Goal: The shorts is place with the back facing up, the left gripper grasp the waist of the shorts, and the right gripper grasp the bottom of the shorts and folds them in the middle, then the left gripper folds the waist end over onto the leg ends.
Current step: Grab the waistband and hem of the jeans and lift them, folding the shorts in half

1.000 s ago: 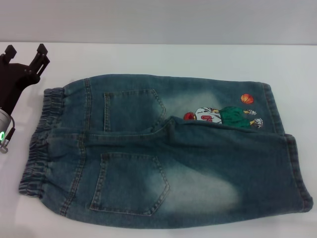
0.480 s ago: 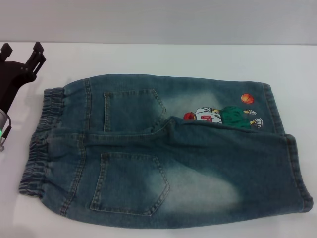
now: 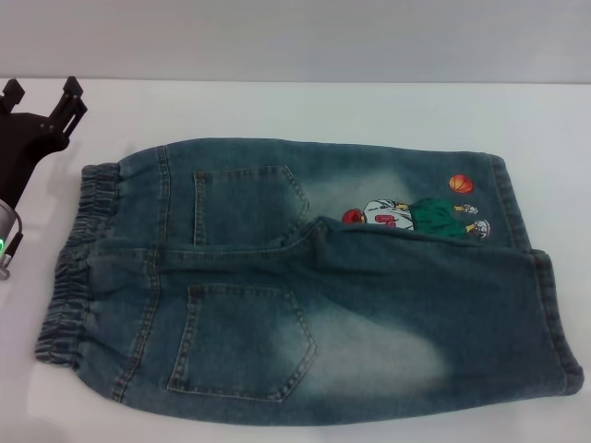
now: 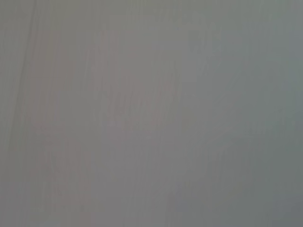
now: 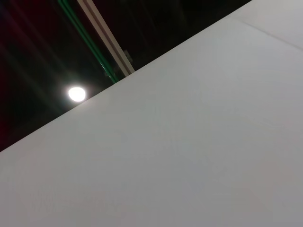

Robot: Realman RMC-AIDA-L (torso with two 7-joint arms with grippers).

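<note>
A pair of blue denim shorts (image 3: 305, 277) lies flat on the white table (image 3: 305, 106), back pockets up. Its elastic waist (image 3: 78, 263) is at the left and the leg ends (image 3: 545, 286) at the right. A cartoon print with a basketball (image 3: 420, 214) shows on the far leg. My left gripper (image 3: 42, 97) hovers at the far left, just beyond the waist's far corner, open with nothing between its black fingers. The right gripper is out of view. Only plain grey surface fills the left wrist view.
Bare white tabletop runs along the far side of the shorts and at the left. A pale wall stands behind the table. The right wrist view holds a white slanted panel (image 5: 189, 151), a dark ceiling and a round lamp (image 5: 77, 93).
My left gripper drew back to the left and slightly away from the shorts over the first half second, then held still. The shorts have not moved.
</note>
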